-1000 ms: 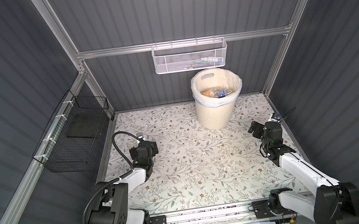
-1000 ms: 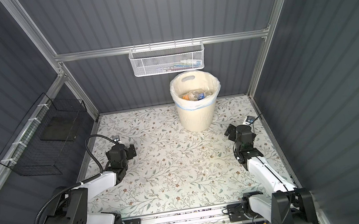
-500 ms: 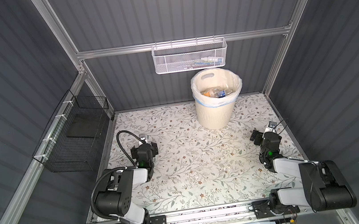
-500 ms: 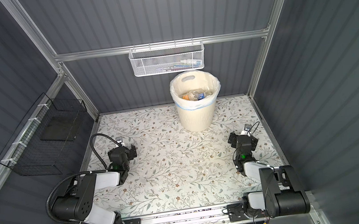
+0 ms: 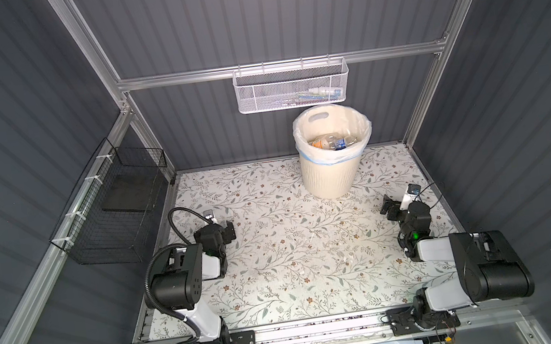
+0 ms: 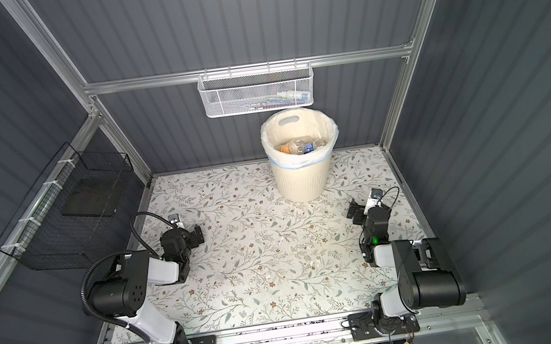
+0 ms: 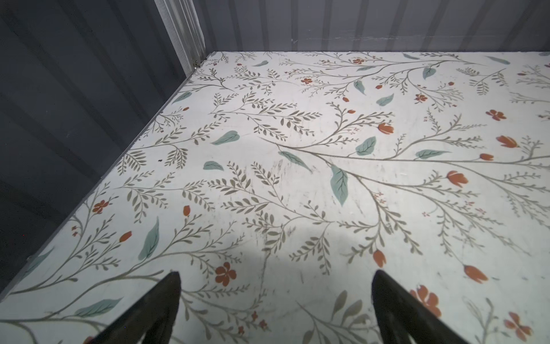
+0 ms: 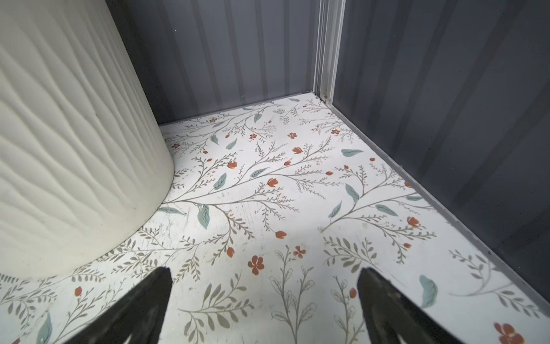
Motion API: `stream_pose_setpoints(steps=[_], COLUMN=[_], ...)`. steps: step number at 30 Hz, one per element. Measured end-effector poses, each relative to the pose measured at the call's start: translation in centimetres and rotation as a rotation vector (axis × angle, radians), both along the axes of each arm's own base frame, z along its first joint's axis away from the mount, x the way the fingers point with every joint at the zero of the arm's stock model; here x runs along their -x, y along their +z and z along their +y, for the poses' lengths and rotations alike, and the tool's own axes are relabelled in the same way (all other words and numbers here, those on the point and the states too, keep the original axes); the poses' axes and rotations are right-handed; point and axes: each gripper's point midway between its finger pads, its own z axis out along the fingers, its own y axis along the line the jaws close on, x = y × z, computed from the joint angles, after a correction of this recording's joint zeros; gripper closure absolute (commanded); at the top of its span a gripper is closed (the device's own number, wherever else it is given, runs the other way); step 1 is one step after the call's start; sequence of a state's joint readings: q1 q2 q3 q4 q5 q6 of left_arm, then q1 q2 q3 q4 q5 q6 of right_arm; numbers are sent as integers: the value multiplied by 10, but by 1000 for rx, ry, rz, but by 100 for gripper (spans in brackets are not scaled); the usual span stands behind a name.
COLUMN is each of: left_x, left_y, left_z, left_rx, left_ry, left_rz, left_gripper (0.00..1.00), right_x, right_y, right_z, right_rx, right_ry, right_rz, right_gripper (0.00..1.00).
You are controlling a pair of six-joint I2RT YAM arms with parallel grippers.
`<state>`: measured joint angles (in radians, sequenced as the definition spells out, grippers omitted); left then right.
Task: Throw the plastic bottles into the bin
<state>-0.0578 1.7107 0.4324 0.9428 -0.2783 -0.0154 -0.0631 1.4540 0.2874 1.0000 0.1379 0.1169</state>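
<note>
Resting low by their bases, both arms sit folded at the near side of the table (image 5: 294, 249), one left, one right. The left gripper (image 7: 276, 274) has its jaws spread wide with nothing between them, only bare floral surface ahead. The right gripper (image 8: 265, 269) is just as wide and just as empty, and the ribbed side of the bin (image 5: 328, 177) is close by, farther off and to its left. The bin stands at the far edge, right of centre, against the back wall, a spot either arm could probably reach over. The bottles (image 5: 331, 141) lie inside it on the liner. An orange cap and a blue label show, but I cannot tell how many there are. No bottle shows on the table in either top view, so the job looks done, and the wide, empty jaws and tucked pose read as a rest stance. A white mesh basket (image 5: 288, 87) hangs on the far rail above the bin, its small contents too faint to name. A black basket (image 5: 111, 214) hangs on the left wall.
</note>
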Motion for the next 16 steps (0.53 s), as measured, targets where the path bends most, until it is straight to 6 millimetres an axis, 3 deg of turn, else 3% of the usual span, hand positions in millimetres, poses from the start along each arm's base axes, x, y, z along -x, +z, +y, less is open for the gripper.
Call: stream_pose_setpoints(steps=[16], left_x=[-3], left_y=[2], left_z=[-5], left_rx=[6], left_ry=[-20], left_rz=[-4], left_gripper=[0], right_x=[-1], right_y=[3], right_z=[1], right_rx=[5], right_ry=[10], right_rz=[-13], right_gripper=[1])
